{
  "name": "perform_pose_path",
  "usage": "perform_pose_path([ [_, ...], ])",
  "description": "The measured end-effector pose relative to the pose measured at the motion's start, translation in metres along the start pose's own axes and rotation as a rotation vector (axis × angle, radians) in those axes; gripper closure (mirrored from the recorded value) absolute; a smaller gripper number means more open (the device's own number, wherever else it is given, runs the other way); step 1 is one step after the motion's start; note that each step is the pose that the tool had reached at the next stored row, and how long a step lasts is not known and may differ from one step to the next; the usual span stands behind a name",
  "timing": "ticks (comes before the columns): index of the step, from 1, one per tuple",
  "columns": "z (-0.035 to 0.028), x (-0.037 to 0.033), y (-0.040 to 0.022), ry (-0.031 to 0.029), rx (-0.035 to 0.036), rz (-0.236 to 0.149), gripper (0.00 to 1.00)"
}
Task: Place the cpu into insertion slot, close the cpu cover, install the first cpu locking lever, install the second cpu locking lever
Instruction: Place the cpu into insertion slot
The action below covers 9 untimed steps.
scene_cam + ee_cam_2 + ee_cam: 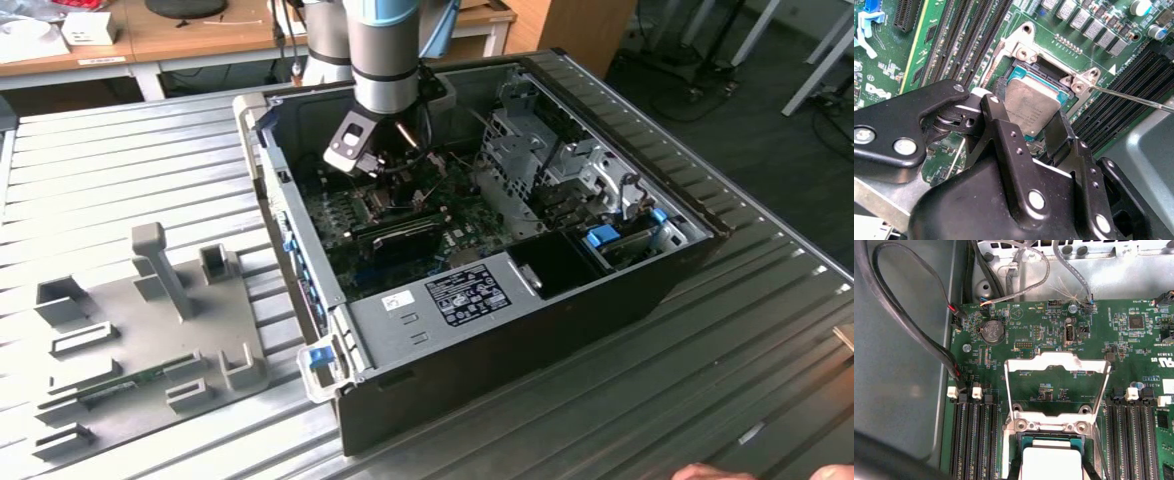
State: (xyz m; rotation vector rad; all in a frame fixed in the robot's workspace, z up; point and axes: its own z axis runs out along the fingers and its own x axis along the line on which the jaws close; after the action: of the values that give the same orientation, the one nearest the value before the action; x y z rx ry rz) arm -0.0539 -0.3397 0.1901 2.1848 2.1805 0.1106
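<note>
Evidently we had the fingers (1000, 129) closed on two opposite edges of the cpu (1031, 107), which lay flat directly over the insertion slot (1029, 67), between them; the cpu cover (1056, 359) stood raised at one edge of the slot.

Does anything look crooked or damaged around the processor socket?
Nothing stands out. The black gripper holds the small grey-topped square cpu at the silver-rimmed insertion slot, and the thin silver cpu cover frame is flipped open, undamaged.
</note>
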Motion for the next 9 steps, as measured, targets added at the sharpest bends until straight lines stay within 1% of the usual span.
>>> perform_pose_path([
  [9, 0.0002, 0.0, 0.0, 0.0003, -0.0002, 0.0, 0.46],
])
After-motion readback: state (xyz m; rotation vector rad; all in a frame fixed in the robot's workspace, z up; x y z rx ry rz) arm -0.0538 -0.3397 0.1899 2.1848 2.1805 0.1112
